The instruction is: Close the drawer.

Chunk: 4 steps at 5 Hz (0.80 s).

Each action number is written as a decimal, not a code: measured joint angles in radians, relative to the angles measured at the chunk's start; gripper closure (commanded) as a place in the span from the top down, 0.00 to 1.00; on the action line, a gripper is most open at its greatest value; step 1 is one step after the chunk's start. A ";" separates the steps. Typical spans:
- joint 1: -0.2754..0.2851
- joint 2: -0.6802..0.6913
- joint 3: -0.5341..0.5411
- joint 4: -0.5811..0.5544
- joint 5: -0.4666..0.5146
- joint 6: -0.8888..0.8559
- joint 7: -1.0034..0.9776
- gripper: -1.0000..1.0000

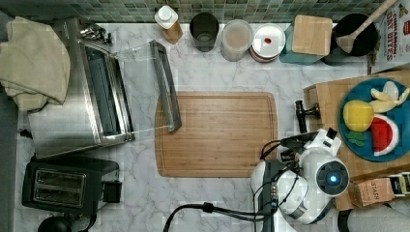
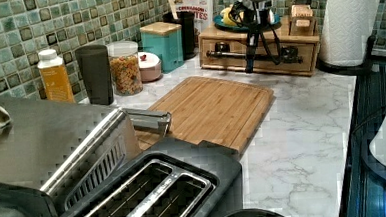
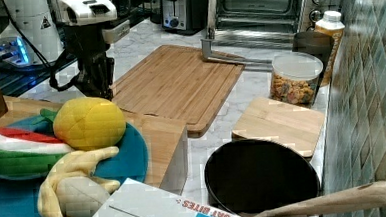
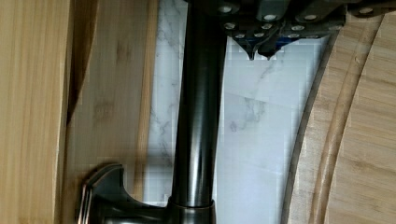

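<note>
Here the marble desk [image 1: 212,193] spreads across the top view, with the toaster oven [image 1: 82,92] at the left of the frame, its glass door [image 1: 145,87] folded down so the grey bar handle overlaps the left edge of the bamboo cutting board [image 1: 217,133] at centre. A black toaster [image 1: 67,186] sits in the lower left corner. At the right edge of the top view stands the light wooden drawer unit, and the drawer [image 2: 258,52] itself shows best in the upper right of the left view, its front nearly flush with the box and its long black bar handle [image 2: 238,53] running across it. A blue plate [image 1: 382,145] of toy fruit rests on top of the unit. The white robot arm [image 1: 314,183] fills the lower right of the top view, and its gripper [image 2: 252,60] hangs straight down in front of the drawer, just beside the handle. In the wrist view the handle [image 4: 196,116] runs as a dark rod past the fingertips [image 4: 261,49], which sit next to it over the marble; the jaws look drawn close together with nothing between them.
</note>
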State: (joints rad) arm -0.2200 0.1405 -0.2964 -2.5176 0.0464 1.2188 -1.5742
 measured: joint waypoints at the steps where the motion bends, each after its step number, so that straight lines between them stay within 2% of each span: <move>1: -0.001 0.005 0.002 0.006 0.000 -0.004 0.000 0.00; 4: 0.000 0.008 0.003 0.012 -0.001 -0.015 0.000 0.00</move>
